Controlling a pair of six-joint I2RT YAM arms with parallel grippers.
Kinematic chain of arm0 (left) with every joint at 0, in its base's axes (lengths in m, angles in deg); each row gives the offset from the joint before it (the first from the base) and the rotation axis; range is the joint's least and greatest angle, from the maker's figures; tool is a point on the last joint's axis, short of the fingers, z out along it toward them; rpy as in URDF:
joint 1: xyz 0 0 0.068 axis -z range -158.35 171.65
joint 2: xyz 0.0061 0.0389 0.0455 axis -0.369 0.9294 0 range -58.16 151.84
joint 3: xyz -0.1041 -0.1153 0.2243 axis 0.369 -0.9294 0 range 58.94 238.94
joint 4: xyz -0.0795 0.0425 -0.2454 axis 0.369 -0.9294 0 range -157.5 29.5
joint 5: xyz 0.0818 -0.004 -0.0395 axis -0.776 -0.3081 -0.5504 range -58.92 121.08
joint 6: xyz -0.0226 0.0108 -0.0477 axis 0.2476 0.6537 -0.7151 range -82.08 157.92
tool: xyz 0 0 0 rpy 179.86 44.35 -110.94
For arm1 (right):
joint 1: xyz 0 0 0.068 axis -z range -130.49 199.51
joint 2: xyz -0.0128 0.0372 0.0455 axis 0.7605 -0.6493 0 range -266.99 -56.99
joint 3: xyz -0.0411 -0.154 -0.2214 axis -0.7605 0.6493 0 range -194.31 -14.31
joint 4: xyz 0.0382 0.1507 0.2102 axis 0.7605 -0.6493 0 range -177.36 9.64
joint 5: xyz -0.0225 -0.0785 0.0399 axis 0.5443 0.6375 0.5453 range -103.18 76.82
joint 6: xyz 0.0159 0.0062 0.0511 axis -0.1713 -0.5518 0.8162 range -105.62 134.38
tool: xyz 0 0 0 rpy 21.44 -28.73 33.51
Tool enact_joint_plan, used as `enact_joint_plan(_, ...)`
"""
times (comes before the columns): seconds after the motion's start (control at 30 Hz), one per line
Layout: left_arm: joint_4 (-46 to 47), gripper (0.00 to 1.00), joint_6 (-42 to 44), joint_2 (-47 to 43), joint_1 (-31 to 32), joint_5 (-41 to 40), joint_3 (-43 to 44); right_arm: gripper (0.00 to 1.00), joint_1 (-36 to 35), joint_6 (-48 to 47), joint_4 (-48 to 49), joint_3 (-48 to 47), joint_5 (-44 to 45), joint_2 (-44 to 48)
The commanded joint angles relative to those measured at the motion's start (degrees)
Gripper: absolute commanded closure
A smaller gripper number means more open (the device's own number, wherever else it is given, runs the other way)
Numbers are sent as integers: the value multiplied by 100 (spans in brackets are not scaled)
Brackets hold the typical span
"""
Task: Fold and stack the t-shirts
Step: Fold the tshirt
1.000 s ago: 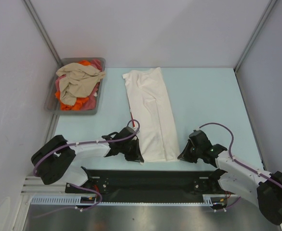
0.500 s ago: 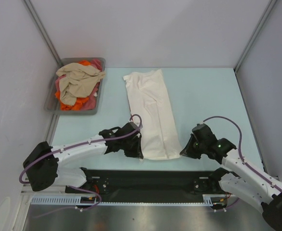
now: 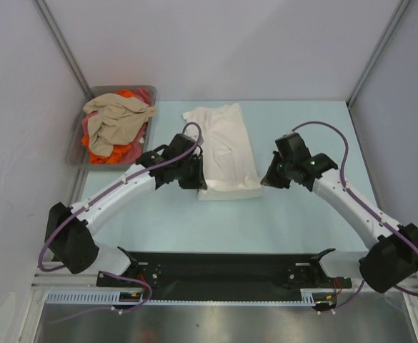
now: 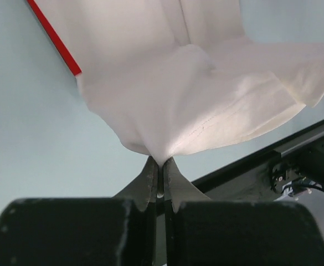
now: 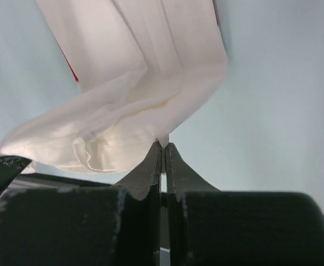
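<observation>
Left gripper (image 4: 160, 164): jaws pinched tight on one hem corner of the white t-shirt (image 4: 195, 100). Right gripper (image 5: 162, 145): same on the other corner. Matched corner grips hold the hem level, raised over the shirt's middle on the table (image 3: 301, 214). Looks like a bottom-to-collar fold. Spare shirts (image 3: 114, 121) sit heaped in the tray (image 3: 108, 166), far left.

White t-shirt (image 4: 206, 100) cropped by both wrist views' top edge, red print hidden but for a strip, orange shirt (image 3: 87, 141) and pink-red shirt (image 3: 144, 96) mostly buried under beige shirt (image 3: 112, 118)
</observation>
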Motion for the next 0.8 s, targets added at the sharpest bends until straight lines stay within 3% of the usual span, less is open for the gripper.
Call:
enact_joint_plan(0.0, -264, 96, 540, 278, -282, -20, 559, 100, 208, -468, 94, -650, 98, -503)
enact_joint_plan(0.4, -186, 99, 804, 1500, -1223, 270, 1429, 100, 744, -1004, 419, -2434, -596, -2753)
enact_joint_plan(0.77, -141, 100, 1050, 2739, -1768, 595, 2220, 100, 902, -1320, 226, -3797, -623, -4283)
